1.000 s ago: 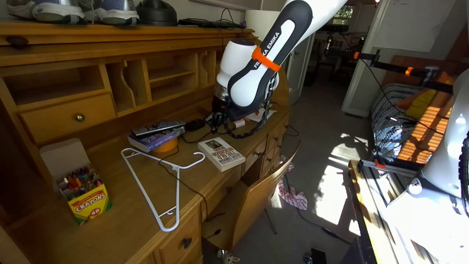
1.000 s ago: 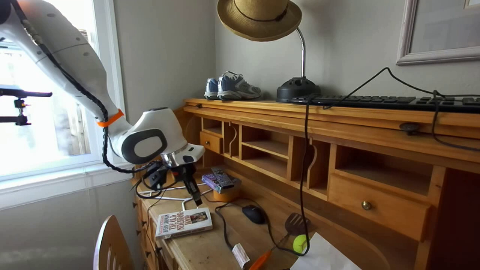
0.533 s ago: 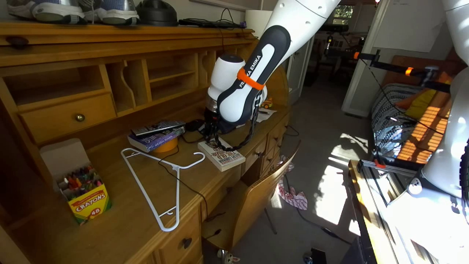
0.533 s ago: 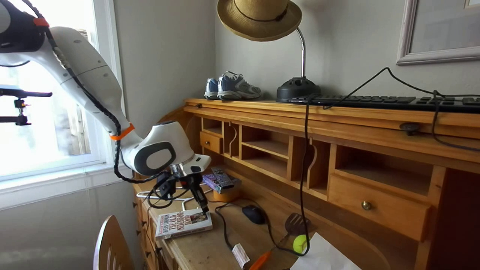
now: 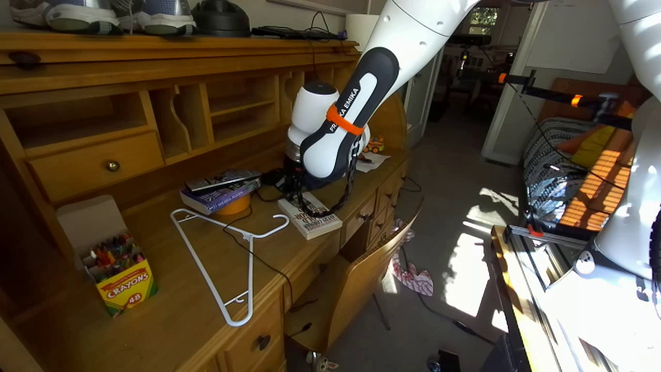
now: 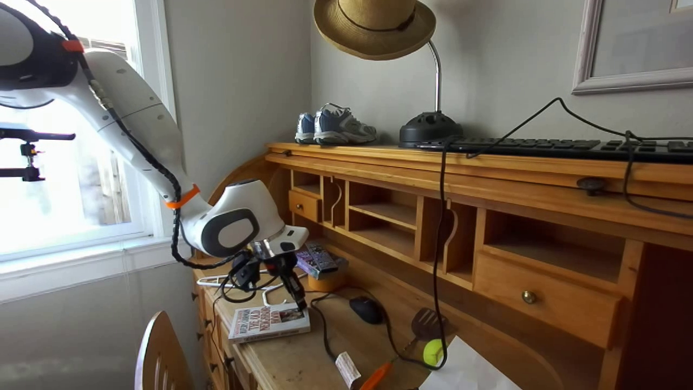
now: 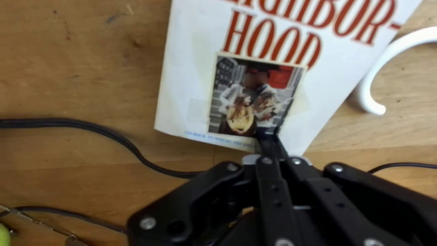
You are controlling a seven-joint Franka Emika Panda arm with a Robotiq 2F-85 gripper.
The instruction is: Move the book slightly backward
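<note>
"Since the book [image 6: 265, 324] sits a bit farther back on the counter [image 6: 292, 360] than before, is it working?"

"I think so! At its right end the pincer [image 6: 302, 307], tips together, seems to drag it; farther right lies the mouse [image 6: 367, 310]."

You are in a home. You can tell by the sneakers [image 6: 341, 129] and straw hat [image 6: 373, 33] above a wooden surface [image 5: 175, 320] with pigeonholes [image 6: 381, 215], which carries a crayon box [image 5: 126, 289] and clothes hanger [image 5: 251, 281].
</note>
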